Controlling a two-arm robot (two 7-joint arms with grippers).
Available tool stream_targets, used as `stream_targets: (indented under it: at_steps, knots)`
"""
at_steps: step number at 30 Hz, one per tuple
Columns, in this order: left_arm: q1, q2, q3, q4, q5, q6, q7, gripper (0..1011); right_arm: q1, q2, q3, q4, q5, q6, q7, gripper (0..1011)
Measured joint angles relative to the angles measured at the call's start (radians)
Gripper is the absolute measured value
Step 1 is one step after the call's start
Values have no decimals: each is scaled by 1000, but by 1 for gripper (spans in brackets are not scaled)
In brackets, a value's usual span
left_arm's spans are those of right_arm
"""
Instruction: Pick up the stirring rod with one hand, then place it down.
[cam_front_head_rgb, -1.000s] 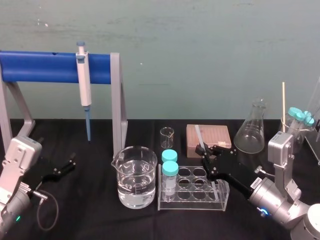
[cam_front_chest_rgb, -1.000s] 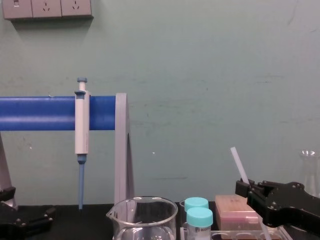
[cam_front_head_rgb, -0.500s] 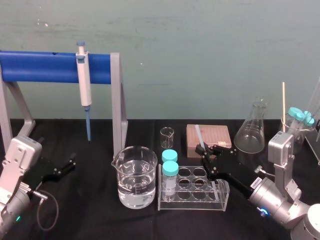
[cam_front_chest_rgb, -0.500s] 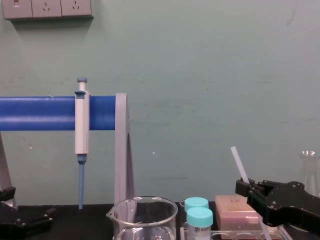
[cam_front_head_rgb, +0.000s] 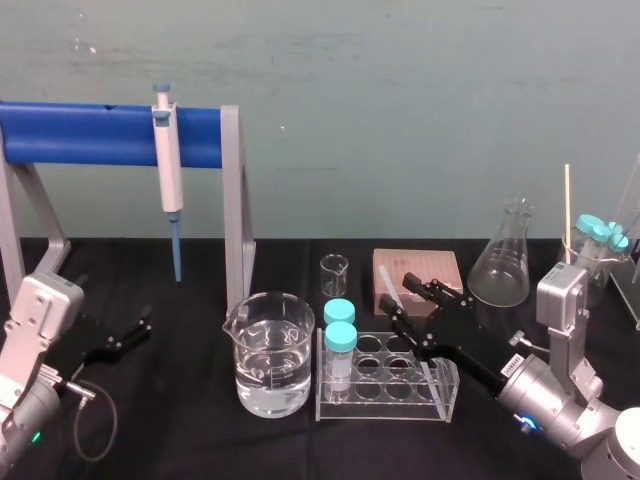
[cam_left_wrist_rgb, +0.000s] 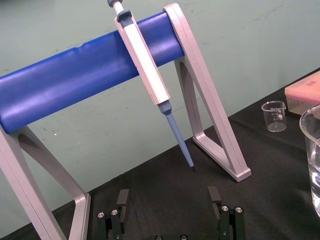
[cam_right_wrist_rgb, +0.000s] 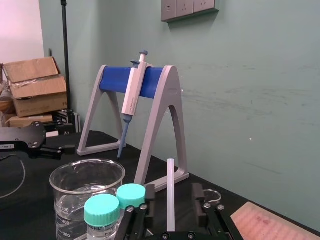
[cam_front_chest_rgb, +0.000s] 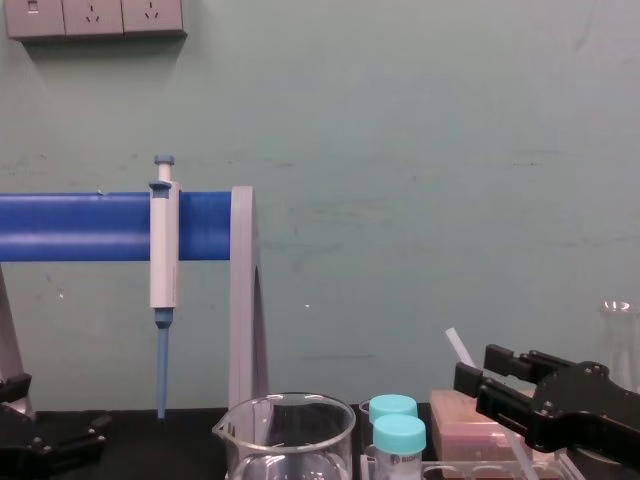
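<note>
Opened since a moment ago, our right gripper (cam_front_head_rgb: 400, 300) has its fingers apart either side of the rod (cam_right_wrist_rgb: 170, 195), which has sunk lower and leans over the rack (cam_front_head_rgb: 380, 408). Our left gripper (cam_left_wrist_rgb: 168, 197) lies parked at the table's (cam_front_head_rgb: 200, 430) left, fingers spread.

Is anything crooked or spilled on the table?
Nothing looks spilled. One thing is crooked: the stirring rod leans at a slant, with its lower end seemingly in the clear tube rack. It stands between the open fingers of the right gripper, which don't seem to touch it. The left gripper sits parked at the left, open.
</note>
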Motion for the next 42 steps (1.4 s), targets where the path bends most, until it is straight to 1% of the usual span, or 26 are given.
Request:
stream_targets:
  at_steps: [1,3,4,6,7,8,10,12,14,17,19,21,25,26,28,29,32,33,34,35,36,39,41,42]
  knots:
    - [0,0,0,0,0,0,0,1000,0,0,0,0,0,0,0,472]
    - [0,0,0,0,0,0,0,1000,0,0,0,0,0,0,0,561]
    - [0,0,0,0,0,0,0,1000,0,0,0,0,0,0,0,561]
    - [0,0,0,0,0,0,0,1000,0,0,0,0,0,-1,0,664]
    - [0,0,0,0,0,0,0,1000,0,0,0,0,0,-1,0,677]
    - [0,0,0,0,0,0,0,1000,0,0,0,0,0,-1,0,723]
    - [0,0,0,0,0,0,0,1000,0,0,0,0,0,-1,0,781]
    - [0,0,0,0,0,0,0,1000,0,0,0,0,0,-1,0,812]
    - [0,0,0,0,0,0,0,1000,0,0,0,0,0,-1,0,890]
    - [0,0,0,0,0,0,0,1000,0,0,0,0,0,-1,0,968]
    - [0,0,0,0,0,0,0,1000,0,0,0,0,0,-1,0,996]
    - [0,0,0,0,0,0,0,1000,0,0,0,0,0,-1,0,1003]
    - [0,0,0,0,0,0,0,1000,-10,-3,11,-24,-21,-23,-43,1003]
    - [0,0,0,0,0,0,0,1000,-17,-7,22,-38,-34,-42,-72,1003]
    - [0,0,0,0,0,0,0,1000,-26,-12,37,-54,-50,-61,-103,1003]
    - [0,0,0,0,0,0,0,1000,-34,-18,51,-69,-65,-77,-134,1003]
    - [0,0,0,0,0,0,0,1000,-46,-25,72,-86,-85,-92,-177,1003]
    - [0,0,0,0,0,0,0,1000,-55,-29,87,-100,-101,-95,-207,1003]
    - [0,0,0,0,0,0,0,1000,-60,-32,94,-107,-109,-95,-224,1003]
    - [0,0,0,0,0,0,0,1000,-65,-33,101,-113,-117,-92,-239,1003]
    - [0,0,0,0,0,0,0,1000,-75,-38,116,-124,-128,-79,-269,1003]
    - [0,0,0,0,0,0,0,1000,-91,-44,137,-140,-136,-40,-311,1003]
    - [0,0,0,0,0,0,0,1000,-109,-49,161,-155,-134,30,-346,1003]
    - [0,0,0,0,0,0,0,1000,-109,-49,161,-155,-134,30,-346,1003]
